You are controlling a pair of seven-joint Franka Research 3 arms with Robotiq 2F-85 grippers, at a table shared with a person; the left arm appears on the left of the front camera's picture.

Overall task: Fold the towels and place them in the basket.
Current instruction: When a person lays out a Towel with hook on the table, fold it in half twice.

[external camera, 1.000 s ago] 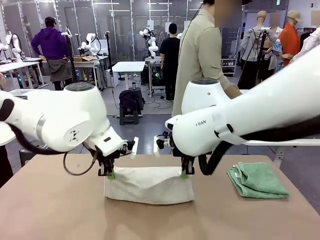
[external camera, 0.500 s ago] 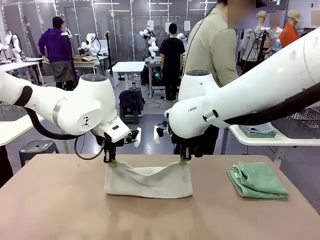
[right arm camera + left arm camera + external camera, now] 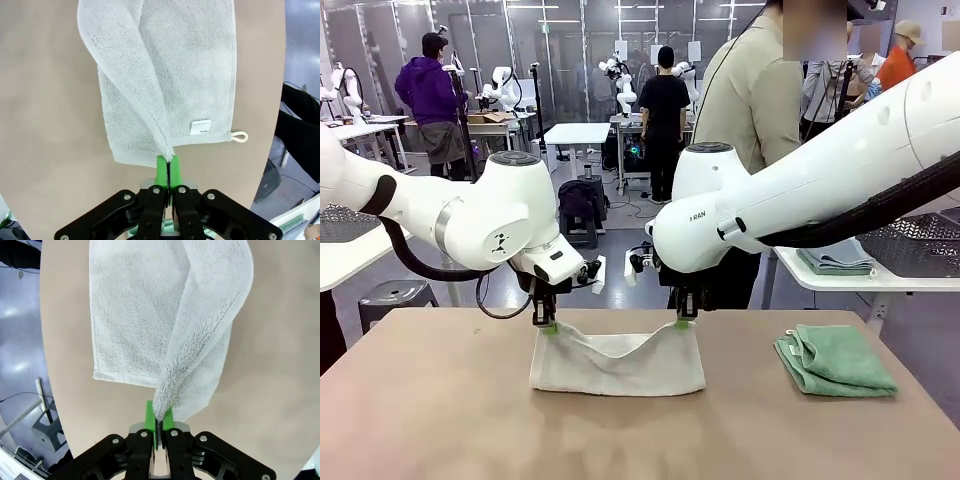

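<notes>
You're clamping the cream towel corners in your left gripper and right gripper, so be lowering both evenly onto the edge right underneath.

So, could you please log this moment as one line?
step: folding white towel | left gripper: shut on one lifted corner | right gripper: shut on other lifted corner | green towel: folded, on table at right

dark letters "RAN" on the white right arm at centre frame, small white tag on the cream towel, its print too small to read
</notes>
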